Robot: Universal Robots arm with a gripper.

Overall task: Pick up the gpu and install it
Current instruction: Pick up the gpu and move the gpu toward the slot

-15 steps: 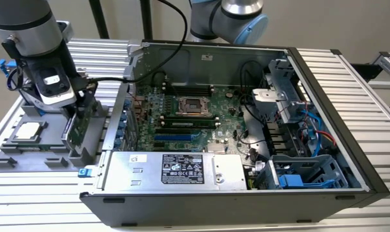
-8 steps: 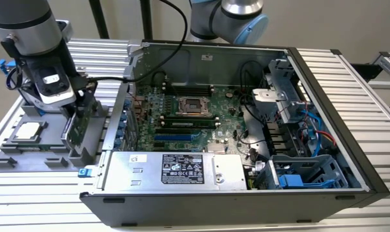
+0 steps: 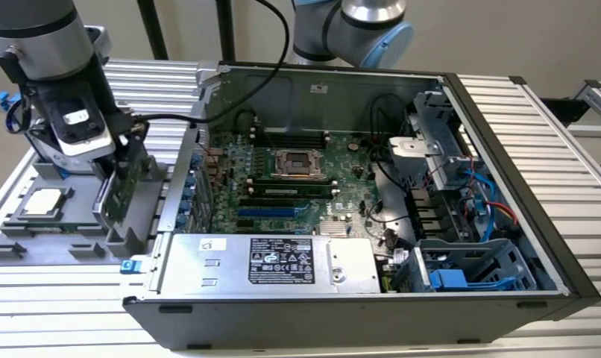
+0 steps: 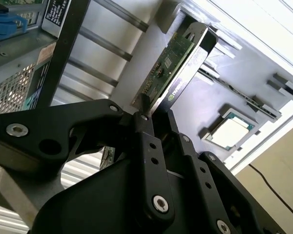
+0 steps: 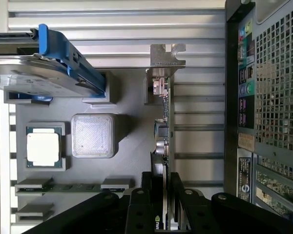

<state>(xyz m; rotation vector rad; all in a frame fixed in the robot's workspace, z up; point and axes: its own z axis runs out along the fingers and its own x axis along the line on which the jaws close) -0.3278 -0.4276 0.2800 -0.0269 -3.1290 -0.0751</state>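
The gpu point(image 3: 116, 195) stands on edge in a slot of the grey parts tray point(image 3: 42, 253), at the exterior view's left, beside the open computer case point(image 3: 499, 171). In both wrist views its green board point(image 4: 168, 61) and black shroud face run away from the camera, and its silver end bracket point(image 5: 166, 56) is at the far end. My gripper point(image 3: 118, 158) comes down on the card's upper edge. Its black fingers point(image 5: 147, 187) sit against both faces of the card, shut on it point(image 4: 154, 114). Whether the card has left its slot I cannot tell.
The tray also holds a processor point(image 5: 43, 147), a square heat-sink block point(image 5: 92, 135), memory sticks point(image 5: 63, 186) and a hard drive with blue rails point(image 5: 39, 73). Inside the case lie the motherboard point(image 3: 280, 201) with blue expansion slots and the power supply point(image 3: 271, 261).
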